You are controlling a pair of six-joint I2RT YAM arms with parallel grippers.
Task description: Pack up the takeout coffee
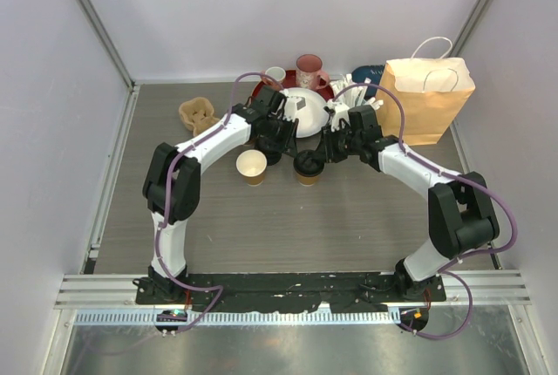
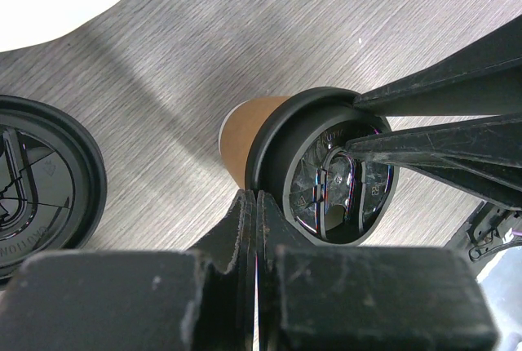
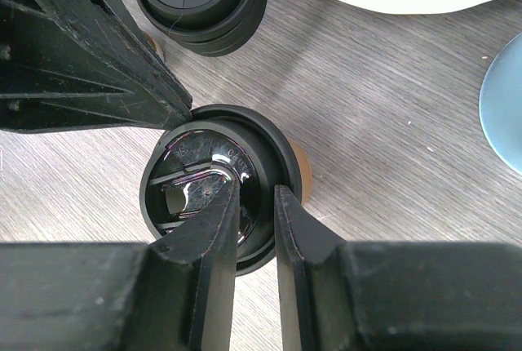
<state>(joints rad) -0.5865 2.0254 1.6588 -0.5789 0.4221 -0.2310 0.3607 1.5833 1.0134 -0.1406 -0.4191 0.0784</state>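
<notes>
One takeout coffee (image 1: 307, 168), a tan paper cup (image 2: 243, 135) with a black lid (image 3: 204, 175), stands mid-table. My right gripper (image 3: 257, 192) pinches the lid's rim, one finger on the lid's top and the other outside its edge. My left gripper (image 2: 257, 197) is shut with nothing between its jaws, its tip against the opposite side of the lid's rim. A second tan cup (image 1: 252, 166), open and white inside, stands just left of the first. A stack of black lids (image 3: 200, 0) sits on the table close behind the two cups.
A brown paper bag (image 1: 427, 96) with white handles stands at the back right. A cardboard cup carrier (image 1: 199, 115) lies at the back left. A white plate (image 1: 301, 112), a pink mug (image 1: 309, 70) and a white mug (image 1: 275, 74) crowd the back.
</notes>
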